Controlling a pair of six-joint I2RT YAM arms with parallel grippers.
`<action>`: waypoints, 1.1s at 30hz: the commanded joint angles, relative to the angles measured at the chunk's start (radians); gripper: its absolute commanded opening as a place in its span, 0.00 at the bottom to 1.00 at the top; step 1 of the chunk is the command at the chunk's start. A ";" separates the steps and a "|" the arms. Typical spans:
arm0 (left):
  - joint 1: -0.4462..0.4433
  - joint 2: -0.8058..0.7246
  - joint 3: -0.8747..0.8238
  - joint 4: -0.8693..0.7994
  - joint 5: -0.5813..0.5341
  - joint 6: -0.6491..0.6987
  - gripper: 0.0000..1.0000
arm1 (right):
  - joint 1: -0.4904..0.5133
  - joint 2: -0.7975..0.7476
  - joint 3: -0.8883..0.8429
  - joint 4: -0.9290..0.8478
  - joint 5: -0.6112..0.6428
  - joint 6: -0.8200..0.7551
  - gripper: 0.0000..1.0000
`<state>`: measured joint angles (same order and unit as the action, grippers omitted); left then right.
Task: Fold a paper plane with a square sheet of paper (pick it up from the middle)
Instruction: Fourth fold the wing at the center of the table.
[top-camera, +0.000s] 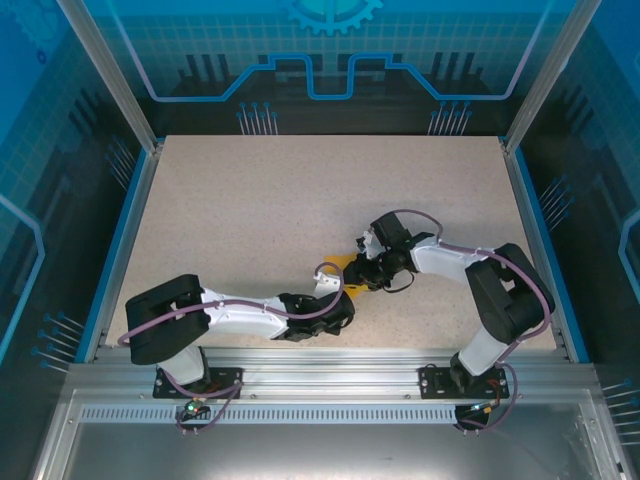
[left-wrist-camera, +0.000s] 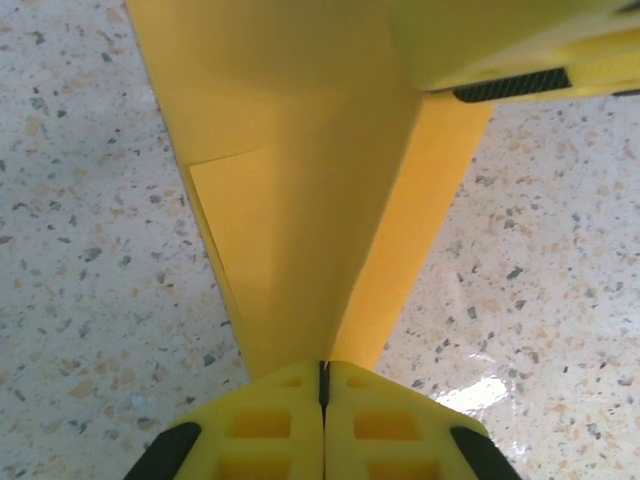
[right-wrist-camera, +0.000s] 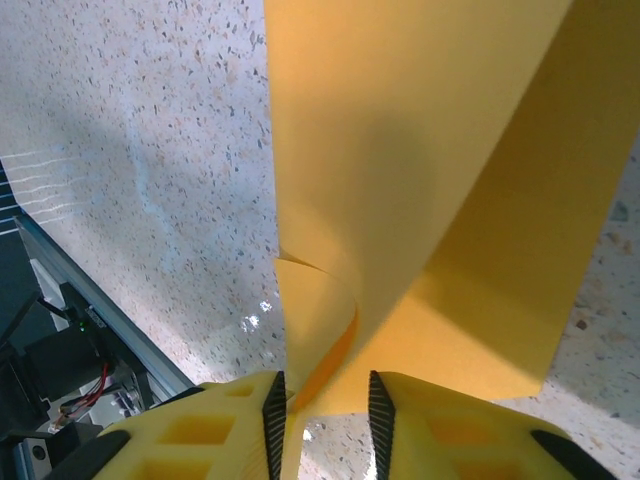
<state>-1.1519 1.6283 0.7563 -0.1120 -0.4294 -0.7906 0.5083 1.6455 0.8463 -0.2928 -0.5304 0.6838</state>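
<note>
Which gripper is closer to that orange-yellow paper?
Left, marginally: the left gripper is shut on the narrow end of the folded paper. The right gripper straddles a curled fold, jaws parted, so contact there is uncertain.

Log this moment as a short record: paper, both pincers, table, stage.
paper: orange-yellow, bent into a V along a crease, raised between the two arms
left pincer: shut on the paper's crease
right pincer: jaws apart, a loose curl of paper between them, not pressed flat
table: speckled beige
stage: mid-fold, no plane shape yet
</note>
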 joint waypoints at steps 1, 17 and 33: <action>0.023 -0.041 -0.069 0.080 0.017 -0.032 0.03 | 0.009 -0.064 0.016 -0.038 0.005 -0.031 0.35; 0.216 -0.136 -0.283 0.417 0.384 0.011 0.03 | 0.028 -0.222 -0.108 0.103 -0.042 -0.047 0.34; 0.279 -0.079 -0.294 0.466 0.476 0.007 0.04 | 0.104 0.047 0.003 0.233 -0.046 0.018 0.21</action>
<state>-0.8856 1.5356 0.4805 0.3309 0.0193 -0.7940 0.6018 1.6638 0.8146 -0.0887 -0.5648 0.6880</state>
